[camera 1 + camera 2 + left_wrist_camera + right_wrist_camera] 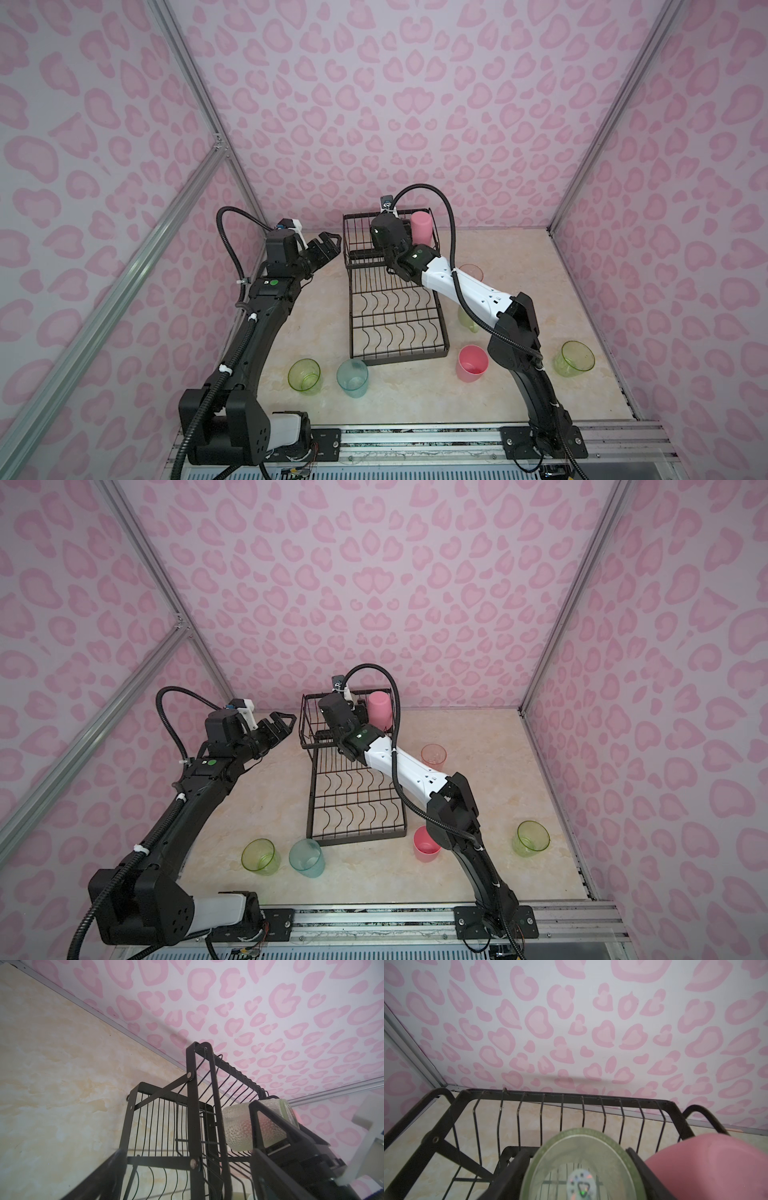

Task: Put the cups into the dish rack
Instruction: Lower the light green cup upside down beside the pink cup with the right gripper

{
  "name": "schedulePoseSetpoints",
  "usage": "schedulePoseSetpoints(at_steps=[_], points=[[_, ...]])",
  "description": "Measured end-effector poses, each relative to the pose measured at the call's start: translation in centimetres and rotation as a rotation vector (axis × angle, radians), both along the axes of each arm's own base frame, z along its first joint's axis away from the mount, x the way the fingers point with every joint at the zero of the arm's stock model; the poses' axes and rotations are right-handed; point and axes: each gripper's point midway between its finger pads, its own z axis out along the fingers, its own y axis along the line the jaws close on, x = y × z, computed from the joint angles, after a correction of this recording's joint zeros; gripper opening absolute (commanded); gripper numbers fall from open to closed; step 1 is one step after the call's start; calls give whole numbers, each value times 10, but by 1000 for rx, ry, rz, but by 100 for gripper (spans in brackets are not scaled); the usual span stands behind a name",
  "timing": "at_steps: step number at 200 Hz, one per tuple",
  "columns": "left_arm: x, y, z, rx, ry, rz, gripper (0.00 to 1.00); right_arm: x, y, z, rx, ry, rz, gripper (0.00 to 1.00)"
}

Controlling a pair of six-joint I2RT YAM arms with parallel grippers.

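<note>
In the raised basket of the black wire dish rack (399, 360) (355, 839), my right gripper (578, 1152) is opening around a frosted grey-olive cup (579, 1165) (234, 1126), with a finger on each side of it. An upturned pink cup (421, 226) (708, 1163) stands right beside it in the basket. My left gripper (330, 245) (193, 1178) hangs open and empty left of the rack. On the table stand a yellow-green cup (304, 375), a teal cup (353, 378), a pink cup (472, 363), another yellow-green cup (574, 358) and a pink-orange cup (471, 272).
A pale green mug (467, 320) is partly hidden under my right forearm. The rack's lower tray with wavy dividers (390, 307) holds nothing. The patterned back wall stands just behind the basket, and a metal rail (415, 434) runs along the table's front.
</note>
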Motion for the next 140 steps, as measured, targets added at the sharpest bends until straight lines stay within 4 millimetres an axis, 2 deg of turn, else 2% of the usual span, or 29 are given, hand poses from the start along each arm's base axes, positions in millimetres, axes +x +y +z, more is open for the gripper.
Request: schedulePoseSetpoints(at_steps=[53, 103, 140], points=[[0, 1, -3, 1, 8, 9, 99, -1, -1, 2, -2, -4, -5, 87], [-2, 5, -9, 8, 40, 33, 97, -7, -6, 27, 17, -34, -5, 89], [-6, 10, -19, 22, 81, 56, 97, -20, -7, 44, 35, -47, 24, 89]])
